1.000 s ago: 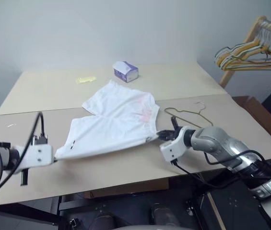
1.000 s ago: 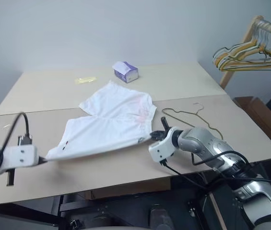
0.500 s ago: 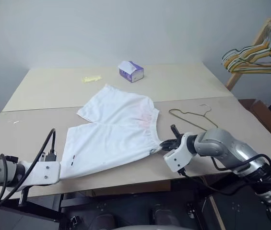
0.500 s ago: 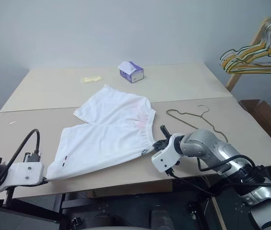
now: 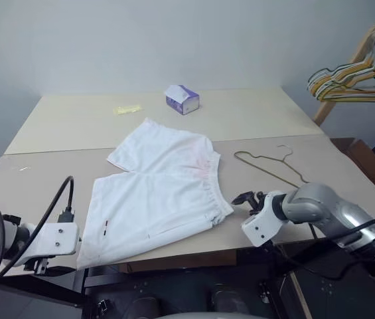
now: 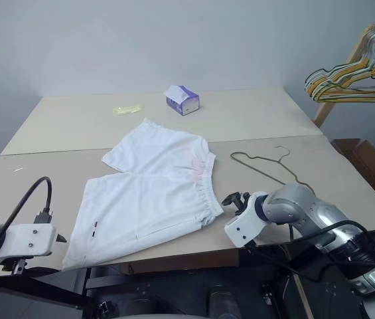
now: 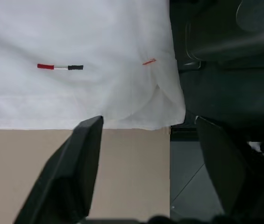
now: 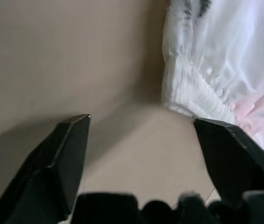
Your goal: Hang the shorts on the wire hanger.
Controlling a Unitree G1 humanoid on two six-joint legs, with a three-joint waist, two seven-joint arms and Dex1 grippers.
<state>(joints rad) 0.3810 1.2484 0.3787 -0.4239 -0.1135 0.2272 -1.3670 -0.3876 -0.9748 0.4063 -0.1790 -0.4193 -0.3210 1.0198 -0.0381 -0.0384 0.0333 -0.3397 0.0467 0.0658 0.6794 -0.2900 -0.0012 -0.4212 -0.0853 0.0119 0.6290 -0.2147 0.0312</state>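
We read no writing anywhere; the only label we find is a small red, white and black tag sewn on the shorts, with a short red thread beside it in the left wrist view.

At the left, our left pincer hangs past the desk's near edge with its black fingers spread wide and nothing between them; the hem corner of the shorts lies just ahead of the fingertips, reaching to the rim of the desk.

The shorts are white cloth, spread flat on the desk with the two legs pointing left and the gathered elastic waistband on the right. A faint pink stain shows near the waist. The nearer leg runs out to the desk's front edge and its corner hangs slightly over.

Farther back on the desk we see a small yellow packet and a purple and white tissue box, both well apart from the shorts.

Right of the waistband, our right pincer hovers low over the desk, its fingers parted and empty, the waistband corner just beside it but not touched.

The wire hanger lies flat on the desk behind the right pincer, thin and olive, apart from the shorts.

At the far right a bunch of yellow, green and white hangers hangs on a wooden rack.
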